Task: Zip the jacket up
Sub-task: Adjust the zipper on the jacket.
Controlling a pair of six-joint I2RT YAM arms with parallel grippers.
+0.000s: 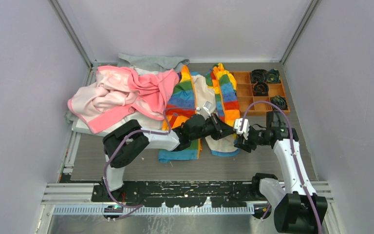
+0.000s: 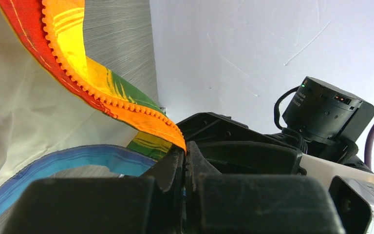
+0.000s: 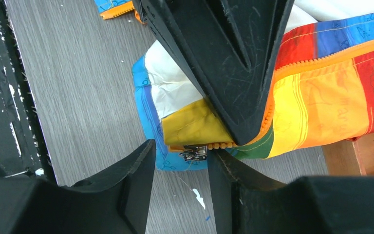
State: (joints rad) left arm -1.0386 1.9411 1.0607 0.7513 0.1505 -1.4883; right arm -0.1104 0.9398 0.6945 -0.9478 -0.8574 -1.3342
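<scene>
A small rainbow-striped jacket [image 1: 185, 95] is seen from above, spread open in the middle of a grey wood-grain table [image 1: 141, 168], with its cream lining turned up, its blue hem toward the arms and its collar toward the far wall. A crumpled pink garment [image 1: 121, 95] is heaped at its left and overlaps its left edge, and a grey garment [image 1: 148, 62] is partly seen behind that. An orange compartment tray [image 1: 243, 91] holding dark coiled items [image 1: 260, 75] is placed just beside the jacket on the right. Both arms are extended over the lower right front panel, near the hem. In the left wrist view, the left gripper [image 2: 185, 157] is shown pressed together on the bottom end of the orange zipper tape [image 2: 107, 100], whose toothed edge is lifted off the table and runs up and away to the left. In the right wrist view, the right gripper [image 3: 181, 152] is held low over the hem corner with its fingers apart and nothing clamped; a small metal zipper slider [image 3: 194, 152] is seen between them, just beside the right-hand finger, at the foot of the same toothed edge. A large black wedge, apparently the left gripper, is pressed onto the fabric just beyond it.
</scene>
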